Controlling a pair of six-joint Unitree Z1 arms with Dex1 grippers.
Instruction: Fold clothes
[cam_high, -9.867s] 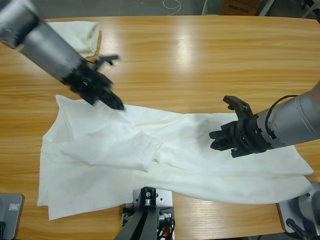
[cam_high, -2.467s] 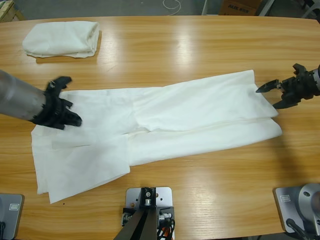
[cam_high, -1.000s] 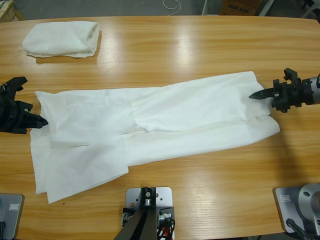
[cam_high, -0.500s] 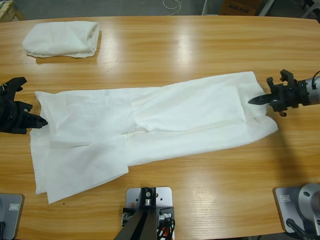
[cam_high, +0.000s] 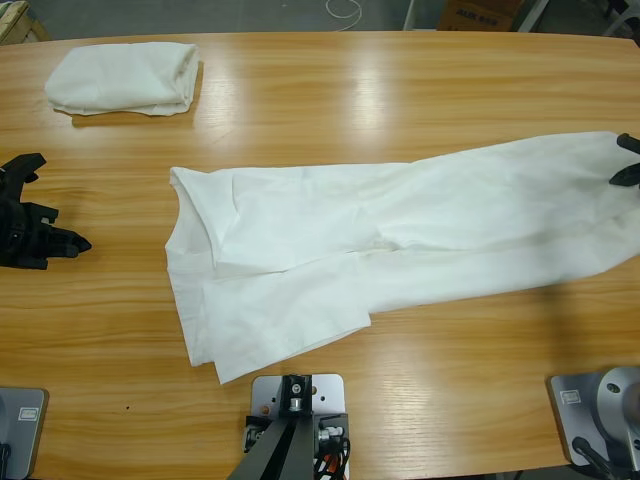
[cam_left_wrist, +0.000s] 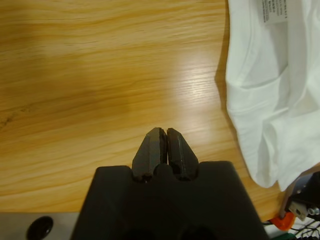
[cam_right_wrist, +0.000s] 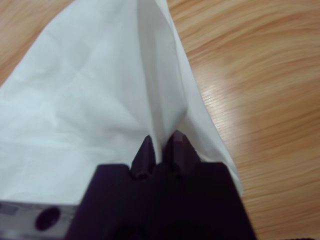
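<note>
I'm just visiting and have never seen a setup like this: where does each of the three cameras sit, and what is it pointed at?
High view: fixed above the wooden table, looking down on the spread T-shirt, a folded T-shirt and both hands at the side edges.
Left wrist view: on the left arm, looking along its shut left hand at bare wood beside the shirt.
Right wrist view: on the right arm, looking along the right hand, pinching the shirt's edge.
Shared: the spread T-shirt shows in all three views.

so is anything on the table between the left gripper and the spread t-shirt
Nothing visible. Only bare wooden table lies between the shut left gripper and the spread T-shirt. The folded T-shirt sits off to the side.
</note>
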